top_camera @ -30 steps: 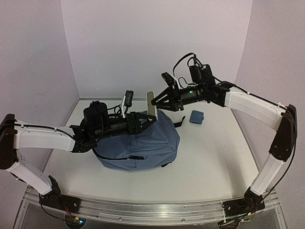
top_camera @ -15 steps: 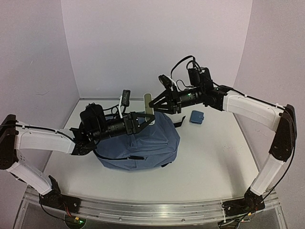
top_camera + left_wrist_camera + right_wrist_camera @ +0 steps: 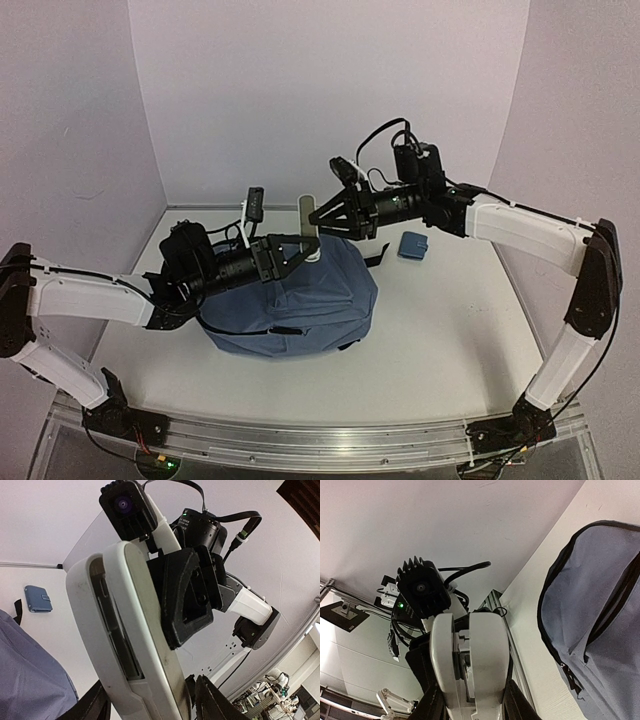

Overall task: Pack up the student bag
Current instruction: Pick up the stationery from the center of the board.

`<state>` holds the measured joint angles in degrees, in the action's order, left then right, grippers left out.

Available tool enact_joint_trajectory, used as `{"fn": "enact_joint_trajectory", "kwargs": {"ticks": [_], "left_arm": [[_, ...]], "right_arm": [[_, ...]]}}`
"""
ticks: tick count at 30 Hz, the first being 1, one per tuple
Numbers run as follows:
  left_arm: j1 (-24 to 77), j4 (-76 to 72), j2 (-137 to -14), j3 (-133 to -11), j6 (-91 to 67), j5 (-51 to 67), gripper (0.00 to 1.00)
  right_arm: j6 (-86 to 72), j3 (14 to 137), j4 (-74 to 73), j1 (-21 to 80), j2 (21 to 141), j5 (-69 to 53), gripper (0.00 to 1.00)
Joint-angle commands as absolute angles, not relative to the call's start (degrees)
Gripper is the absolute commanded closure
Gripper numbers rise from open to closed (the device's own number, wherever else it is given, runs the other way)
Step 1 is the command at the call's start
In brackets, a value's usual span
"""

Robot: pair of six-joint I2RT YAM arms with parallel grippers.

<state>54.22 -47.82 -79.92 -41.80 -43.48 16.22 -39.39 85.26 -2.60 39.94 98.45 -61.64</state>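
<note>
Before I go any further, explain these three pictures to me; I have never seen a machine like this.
The machine is a left arm and a right arm bolted to a table's near edge. The wide picture looks down from above and behind them; the other two come from a camera on each wrist, so each shows its own fingers. On the table lie a blue backpack and, beside it, a small blue wallet. Above the backpack, the right arm's fingers clamp a flat white object, standing upright. The left arm's fingers sit on either side of its lower end; whether they grip it, I cannot tell.
</note>
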Motion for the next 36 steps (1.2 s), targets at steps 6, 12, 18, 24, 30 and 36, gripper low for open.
{"fn": "enact_joint_trajectory", "kwargs": {"ticks": [6,12,18,24,30,36], "left_arm": [[54.1,-60.5,-81.4,-39.1,-47.0,12.4,0.43],[54.1,-74.0,-86.9,-36.9,-51.4,9.9,0.40],[54.1,-82.8,-92.3,-37.0,-55.0,8.4,0.34],[54.2,-86.0,-94.5,-38.2,-55.2,7.3,0.36],[54.2,-86.0,-93.4,-37.7,-54.0,4.6,0.38],[54.2,-86.0,-91.7,-36.5,-52.5,4.7,0.38]], "right_arm": [[-42.6,85.1,3.2,40.4,98.0,-60.2,0.75],[-46.0,84.1,6.0,40.4,98.0,-55.3,0.75],[-47.3,84.8,6.8,40.4,98.5,-50.6,0.74],[-51.8,83.2,12.2,40.4,99.4,-49.7,0.73],[-54.2,81.4,16.0,40.5,99.7,-50.0,0.73],[-54.5,79.9,17.7,40.5,99.5,-50.7,0.73]]}}
